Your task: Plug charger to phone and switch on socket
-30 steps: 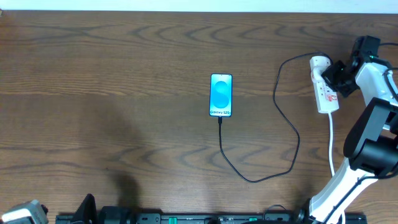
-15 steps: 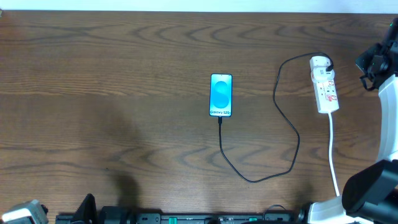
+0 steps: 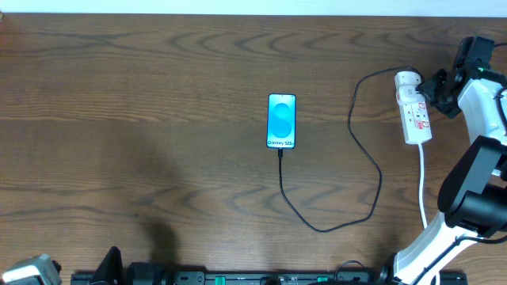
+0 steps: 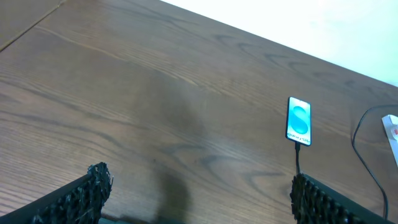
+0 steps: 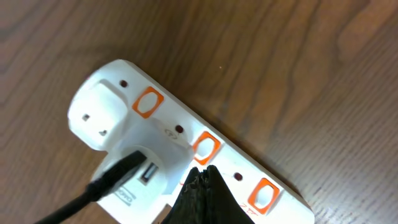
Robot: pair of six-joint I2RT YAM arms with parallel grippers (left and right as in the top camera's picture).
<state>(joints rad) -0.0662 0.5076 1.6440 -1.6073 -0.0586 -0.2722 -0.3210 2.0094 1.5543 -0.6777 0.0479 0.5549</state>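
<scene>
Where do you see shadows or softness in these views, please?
Overhead: sharp, with a soft dark shadow on the table at lower left. Left wrist: a similar shadow mid-table. Right wrist: the socket is crisp, the shut right gripper slightly soft.

The right arm point(image 3: 485, 107) was built of smooth white shell links joined by bulky, rounded black joint housings point(image 3: 469, 186). Its lowest white link point(image 3: 424, 241) was a long tube that widened toward the base. A tiny green light point(image 3: 480, 70) glowed on the black wrist block point(image 3: 469, 54). The matt black right gripper point(image 5: 202, 177) had two fingers point(image 5: 208, 199) covered in a coarse, pebbled texture and tapering toward their tips. The left gripper point(image 4: 199, 177) had the same black, rough-grained fingers point(image 4: 84, 199), broad and wedge-shaped. Of the left arm, only a pale grey rounded casing point(image 3: 30, 271) and a black angular piece point(image 3: 108, 267) showed in the overhead view.
</scene>
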